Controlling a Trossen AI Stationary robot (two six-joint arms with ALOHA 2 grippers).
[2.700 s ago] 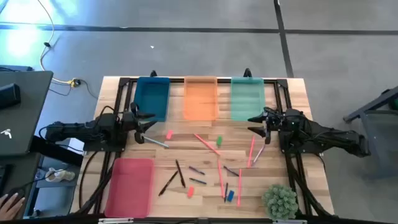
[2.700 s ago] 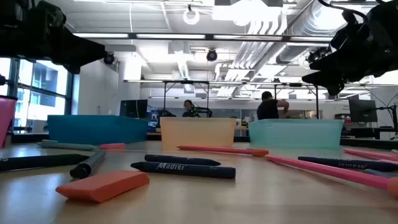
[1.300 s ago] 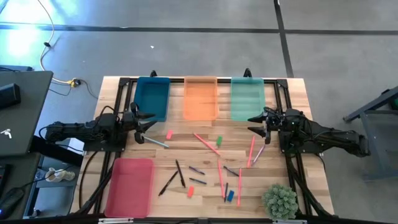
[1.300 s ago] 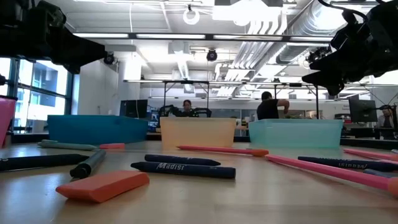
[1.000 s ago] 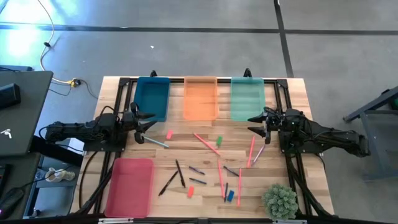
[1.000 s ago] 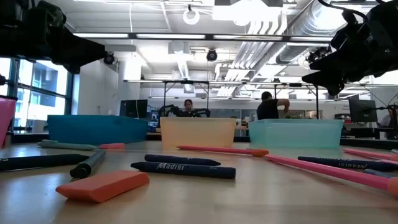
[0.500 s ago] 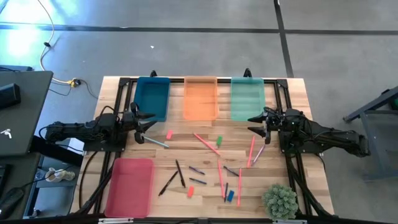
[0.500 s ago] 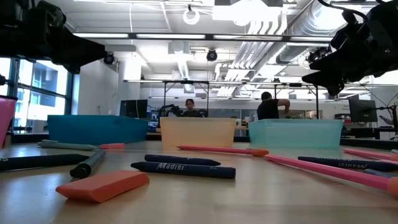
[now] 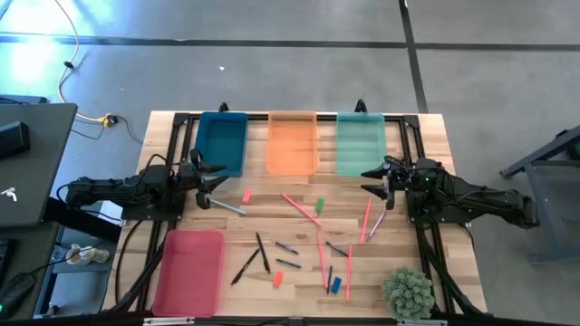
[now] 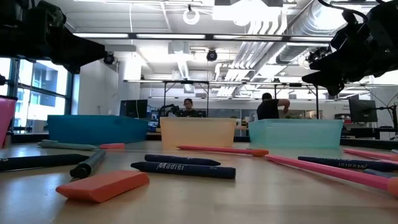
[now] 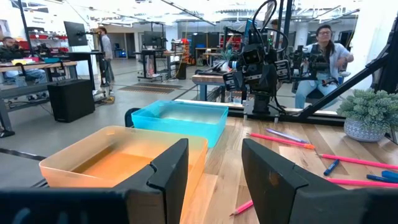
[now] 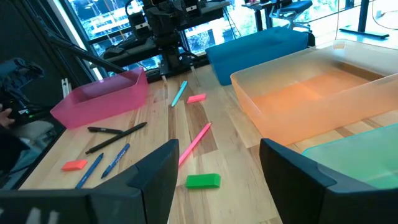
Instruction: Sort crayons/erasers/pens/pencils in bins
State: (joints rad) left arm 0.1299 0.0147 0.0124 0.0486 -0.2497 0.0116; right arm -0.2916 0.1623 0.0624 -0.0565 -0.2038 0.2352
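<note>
Erasers lie loose on the wooden table: a pink one near the teal bin, a green one at mid-table, an orange one and a blue one toward the near edge. Pens are scattered among them: a light blue pen just beside the left gripper, short dark blue pens between the black sticks and the long pink sticks. Orange bin and mint bin stand in a row with the teal one along the far edge; pink bin sits apart at the near left corner. None of the bins shows anything inside.

Left gripper hangs above the table near the teal bin, fingers parted, nothing between them. Right gripper hangs near the mint bin, fingers half open, nothing held. Small potted plant at the near right corner.
</note>
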